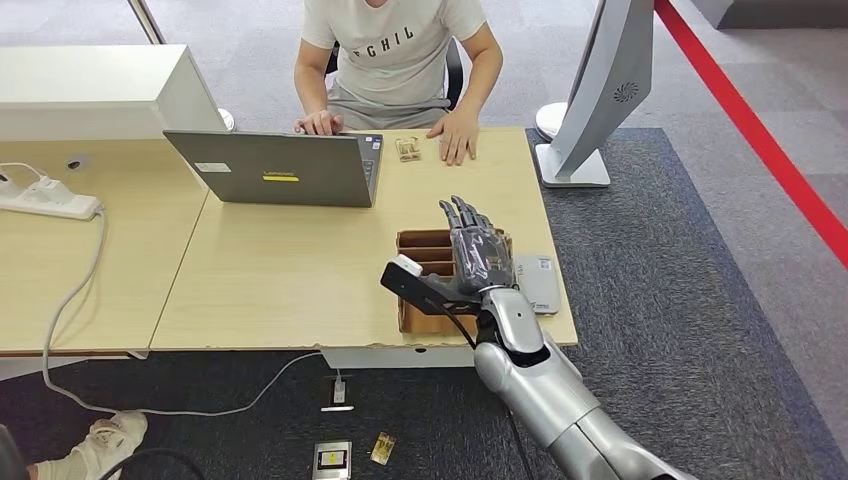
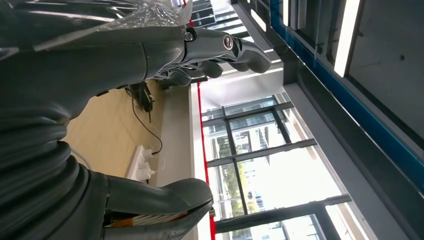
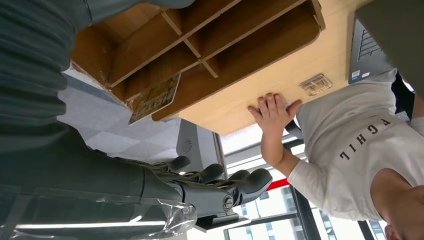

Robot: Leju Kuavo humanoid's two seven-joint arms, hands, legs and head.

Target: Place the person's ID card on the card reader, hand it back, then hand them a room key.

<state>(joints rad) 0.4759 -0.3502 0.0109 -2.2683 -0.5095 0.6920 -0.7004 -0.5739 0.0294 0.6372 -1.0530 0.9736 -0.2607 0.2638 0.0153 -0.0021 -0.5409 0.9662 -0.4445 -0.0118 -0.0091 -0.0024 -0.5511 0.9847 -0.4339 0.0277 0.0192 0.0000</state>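
While our right hand [image 1: 478, 255] hovers above the box [image 1: 420, 245], fingers [image 1: 462, 212] straight and empty, the ID card [image 1: 407, 150] lies farther across the bench [image 1: 290, 260], under the person's left hand. Our left hand [image 2: 220, 52] looks curled, empty.

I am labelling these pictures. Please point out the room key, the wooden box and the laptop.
room key [image 1: 407, 150], head view, middle of the card.
wooden box [image 1: 422, 240], head view, far wall.
laptop [image 1: 275, 170], head view, back of the lid.
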